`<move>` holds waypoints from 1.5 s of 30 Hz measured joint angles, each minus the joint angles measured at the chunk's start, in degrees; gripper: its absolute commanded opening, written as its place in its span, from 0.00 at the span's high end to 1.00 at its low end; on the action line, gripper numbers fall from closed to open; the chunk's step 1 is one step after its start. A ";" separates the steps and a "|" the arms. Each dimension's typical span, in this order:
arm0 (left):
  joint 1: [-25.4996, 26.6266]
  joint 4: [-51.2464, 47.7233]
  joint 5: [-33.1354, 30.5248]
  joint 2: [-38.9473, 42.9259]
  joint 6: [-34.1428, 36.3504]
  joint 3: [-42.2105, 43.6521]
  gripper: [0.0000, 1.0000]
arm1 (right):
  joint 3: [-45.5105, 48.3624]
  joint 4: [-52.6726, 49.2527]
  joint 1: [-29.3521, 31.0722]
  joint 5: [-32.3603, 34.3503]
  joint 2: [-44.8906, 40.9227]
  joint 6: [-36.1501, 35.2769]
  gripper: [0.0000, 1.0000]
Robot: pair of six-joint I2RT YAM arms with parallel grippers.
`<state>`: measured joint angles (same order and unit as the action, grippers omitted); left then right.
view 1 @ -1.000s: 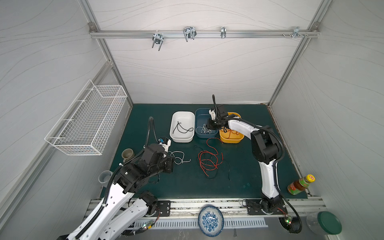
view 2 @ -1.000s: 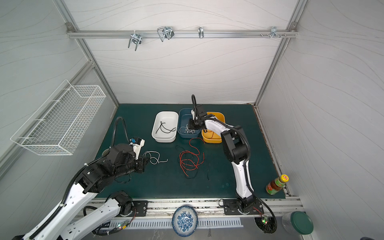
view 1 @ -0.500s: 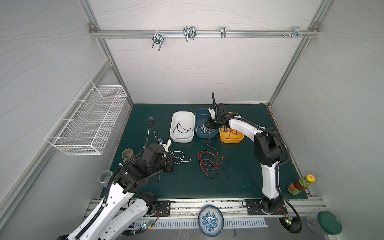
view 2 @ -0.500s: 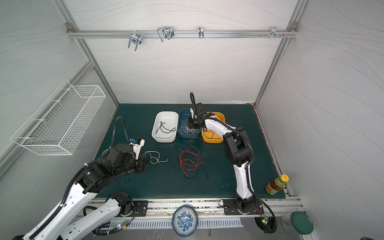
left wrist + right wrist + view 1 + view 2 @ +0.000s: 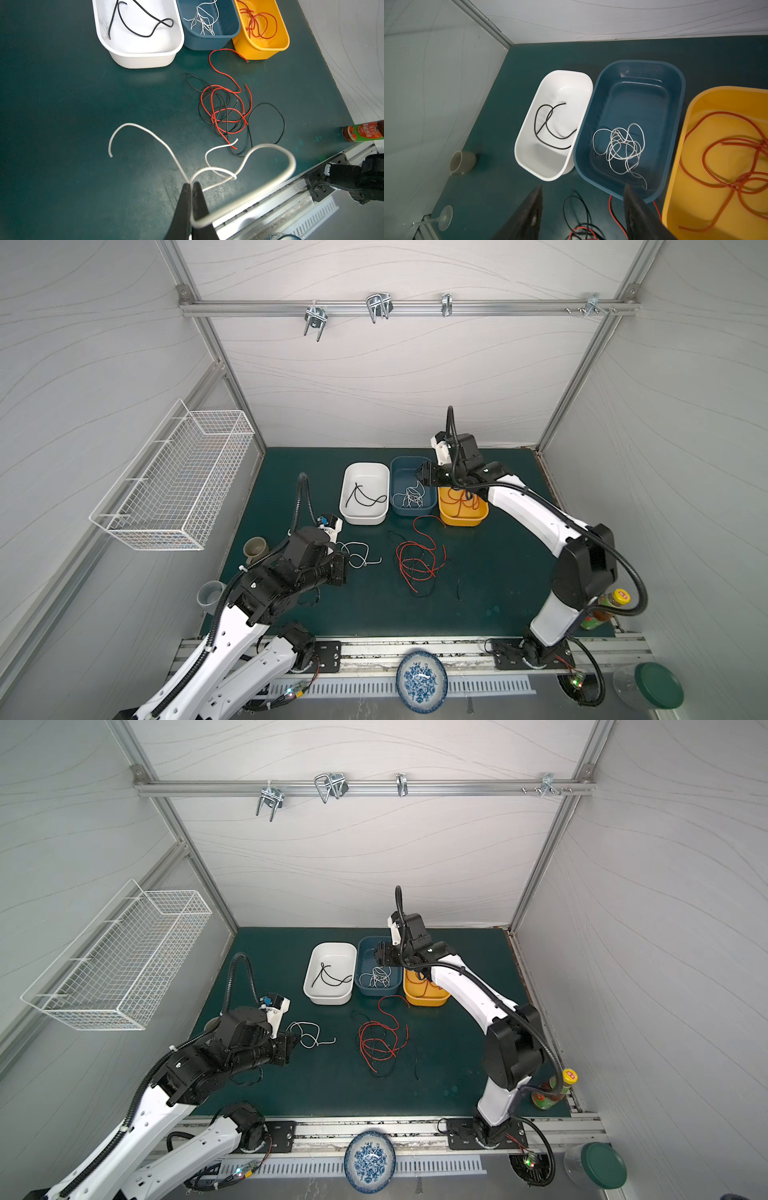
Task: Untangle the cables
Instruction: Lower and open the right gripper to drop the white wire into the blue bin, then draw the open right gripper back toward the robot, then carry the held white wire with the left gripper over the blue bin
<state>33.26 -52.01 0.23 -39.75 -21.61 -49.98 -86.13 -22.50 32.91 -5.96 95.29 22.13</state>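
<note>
In both top views, red and black cables are lying tangled on the dark green surface before three bins; cup, bottle standing at its edges, basket hanging on the wall. Left wrist: left gripper fingers pinching a white cable. Right wrist: right gripper fingers standing spread above the blue bin.

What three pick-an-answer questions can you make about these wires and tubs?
1. Where is the red-and-black tangle? A) on the mat B) in the wire basket C) on the plate
2. How many tubs? A) two B) three C) five
3. What is the left gripper doing? A) open, empty B) shut on a white cable C) shut on a cup
Answers: 1 A, it sprawls on the mat before the tubs. 2 B, white tub, blue tub, yellow tub side by side. 3 B, it pinches the white cable.
</note>
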 measured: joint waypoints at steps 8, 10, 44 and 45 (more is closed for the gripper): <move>-0.02 0.00 0.00 -0.35 -0.02 0.00 1.00 | 12.57 -1.97 0.92 2.91 -20.92 -0.31 0.09; 0.00 0.00 0.00 -0.55 -0.02 0.00 1.00 | 16.28 -2.93 1.40 4.13 -27.71 -1.09 0.01; 0.09 3.80 0.00 -20.55 -0.87 -15.91 1.00 | 40.46 -26.03 2.14 14.45 -75.82 -6.05 0.01; 0.13 4.11 0.00 -21.64 -0.85 -16.81 1.00 | 40.46 -26.03 2.14 14.43 -75.80 -6.10 0.01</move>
<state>33.39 -47.90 0.23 -61.39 -22.46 -66.78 -45.67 -48.53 35.05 8.47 19.49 16.03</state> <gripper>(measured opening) 0.047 0.989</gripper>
